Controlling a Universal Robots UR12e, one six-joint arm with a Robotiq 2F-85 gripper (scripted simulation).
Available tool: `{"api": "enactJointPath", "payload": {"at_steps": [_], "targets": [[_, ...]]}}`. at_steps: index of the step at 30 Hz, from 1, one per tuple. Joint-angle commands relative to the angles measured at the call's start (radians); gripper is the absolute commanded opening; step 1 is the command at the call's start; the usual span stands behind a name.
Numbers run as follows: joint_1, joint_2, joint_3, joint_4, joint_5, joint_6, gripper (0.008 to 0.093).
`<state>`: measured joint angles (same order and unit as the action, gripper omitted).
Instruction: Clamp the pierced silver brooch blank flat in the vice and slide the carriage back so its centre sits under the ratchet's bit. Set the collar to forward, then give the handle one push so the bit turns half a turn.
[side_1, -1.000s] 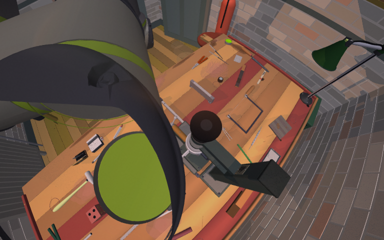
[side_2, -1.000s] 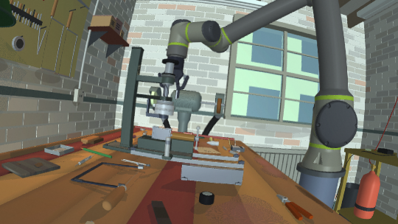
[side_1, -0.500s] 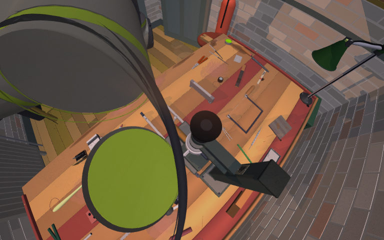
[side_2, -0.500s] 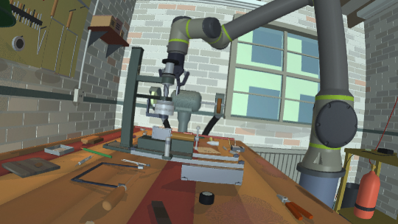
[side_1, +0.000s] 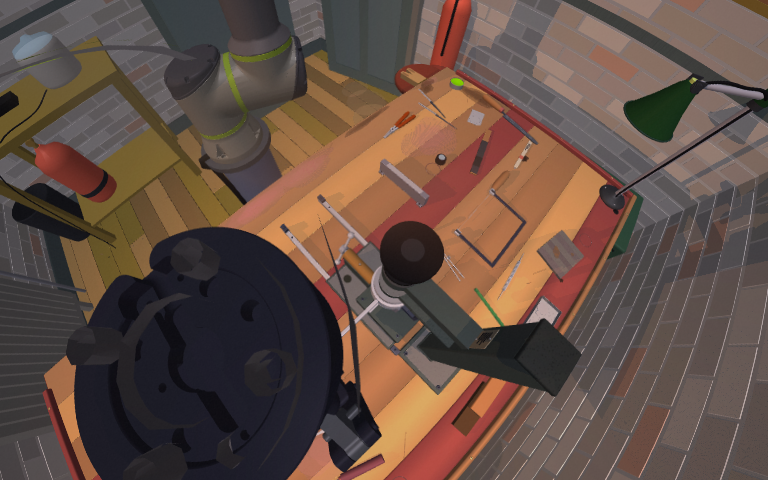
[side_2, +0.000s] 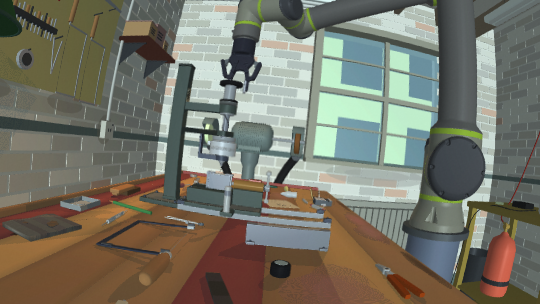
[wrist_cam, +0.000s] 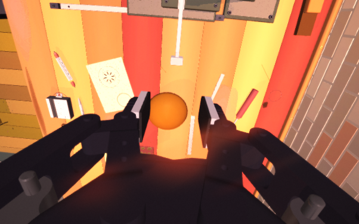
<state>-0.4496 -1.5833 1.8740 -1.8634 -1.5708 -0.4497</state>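
The ratchet's round handle knob (side_1: 412, 252) tops the drill column (side_2: 228, 107), which stands over the vice (side_2: 227, 192) on the sliding carriage (side_2: 280, 212). My gripper (side_2: 241, 80) hangs open off to the side of that knob, holding nothing; in the wrist camera an orange ball shows between the fingers (wrist_cam: 173, 111). The pale collar (side_1: 389, 294) rings the column under the knob. The brooch blank is hidden by the drill head.
A shallow grey tray (side_2: 80, 202) sits by the left wall. A piercing saw frame (side_2: 137, 240) and a black roll (side_2: 280, 269) lie in front of the carriage, red pliers (side_2: 402, 285) at the right. The green lamp (side_1: 662, 110) overhangs the bench's far edge.
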Motion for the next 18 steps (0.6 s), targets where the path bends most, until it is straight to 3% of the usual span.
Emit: {"api": "enactJointPath", "payload": {"at_steps": [1,7,14,18], "targets": [[0.0,-0.003,-0.008,0.01,0.0,0.0,0.048],[0.0,-0.014,-0.047,0.063,0.0,0.0,0.048],[0.0,-0.017,-0.058,0.076,0.0,0.0,0.0475],[0.0,-0.017,-0.058,0.077,0.0,0.0,0.0395]]}}
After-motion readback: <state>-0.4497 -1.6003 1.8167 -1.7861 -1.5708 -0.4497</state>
